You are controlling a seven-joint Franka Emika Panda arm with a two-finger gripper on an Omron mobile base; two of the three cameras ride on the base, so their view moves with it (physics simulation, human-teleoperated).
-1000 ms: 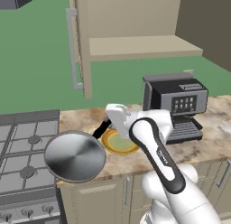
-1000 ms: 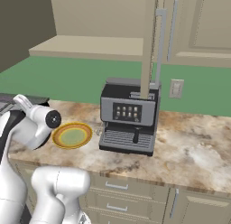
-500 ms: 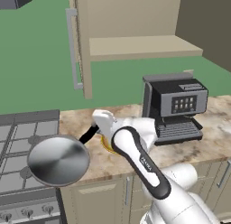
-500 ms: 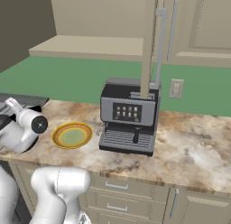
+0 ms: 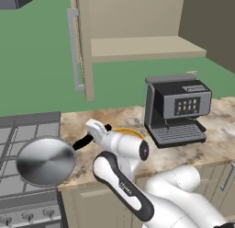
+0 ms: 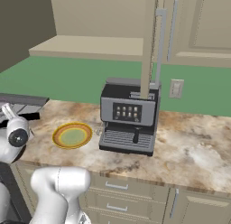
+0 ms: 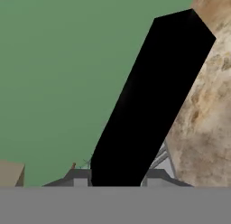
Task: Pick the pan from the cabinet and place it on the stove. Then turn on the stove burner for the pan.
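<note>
stove point(image 5: 27, 130): at the left end of the worktop point(image 5: 215, 144); its grey grates run to the left edge of the left base view, and the knob row is at its front edge.
pan point(image 5: 46, 161): over the front right part of the stove, open inside up toward the camera, its rim reaching past the stove's right edge; whether it touches the grates, I cannot tell.
pan handle: black and straight, pointing right from the pan toward the gripper point(image 5: 92, 133); in the hand view it fills the middle between the finger tips.
jaws: clenched on the black handle of the pan.
plate point(image 6: 72, 135): yellow rim, green centre, flat on the worktop right of the stove, just behind the arm's wrist.
coffee machine point(image 5: 176, 110): right of the plate, well apart from the stove, standing at the back of the worktop.
cabinet point(image 5: 133, 25): above, its door point(image 5: 80, 43) standing open toward the room over the stove's right edge, its shelf bare.
open room: the worktop right of the coffee machine is free.
</note>
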